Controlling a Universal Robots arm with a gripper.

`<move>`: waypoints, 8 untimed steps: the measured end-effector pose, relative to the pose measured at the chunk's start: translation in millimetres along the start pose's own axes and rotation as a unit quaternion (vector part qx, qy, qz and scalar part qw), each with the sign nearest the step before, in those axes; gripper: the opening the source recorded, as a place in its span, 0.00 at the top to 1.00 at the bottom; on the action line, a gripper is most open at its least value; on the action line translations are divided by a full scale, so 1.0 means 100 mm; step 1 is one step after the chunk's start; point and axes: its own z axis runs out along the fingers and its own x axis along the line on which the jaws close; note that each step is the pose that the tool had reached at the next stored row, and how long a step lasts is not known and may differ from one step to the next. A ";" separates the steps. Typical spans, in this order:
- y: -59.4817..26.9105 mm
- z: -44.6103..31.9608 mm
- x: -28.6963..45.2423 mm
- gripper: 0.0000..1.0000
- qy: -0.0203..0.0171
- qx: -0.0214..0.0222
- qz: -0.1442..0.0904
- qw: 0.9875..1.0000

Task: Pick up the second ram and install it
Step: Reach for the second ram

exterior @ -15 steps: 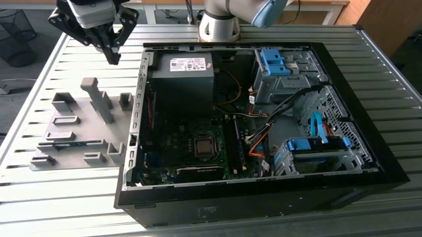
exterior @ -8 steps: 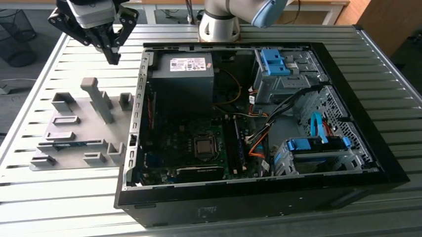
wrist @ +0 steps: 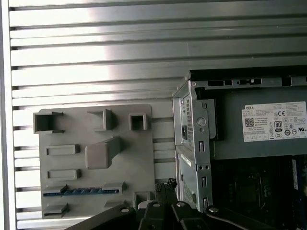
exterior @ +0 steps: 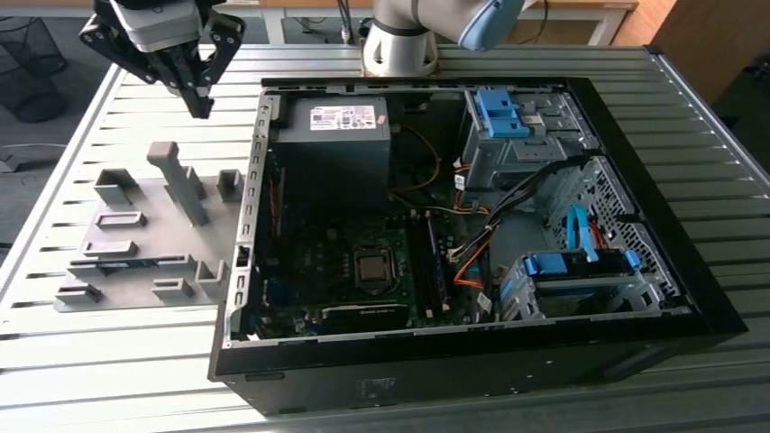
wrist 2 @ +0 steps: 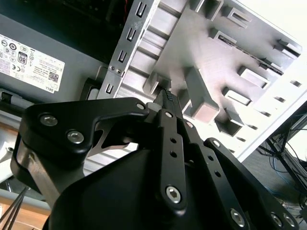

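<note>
Second wrist view puts the claw [wrist 2: 167, 97] closest, its two fingers pressed together at the tips with nothing between them. It points down from the arm and hangs above the grey holder plate [wrist: 67, 134], clear of it. The second ram [wrist: 81, 191], a thin blue stick, sits in a slot near one edge of that plate. Farther off are the slatted bench [wrist: 96, 57] and the open computer case [exterior: 710, 307] beside the plate.
</note>
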 end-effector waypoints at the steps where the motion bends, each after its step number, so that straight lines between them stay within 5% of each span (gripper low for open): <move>1: -0.002 0.001 0.016 0.89 0.000 0.000 0.000 1.000; 8: -0.103 0.002 0.115 0.89 0.000 0.000 0.000 1.000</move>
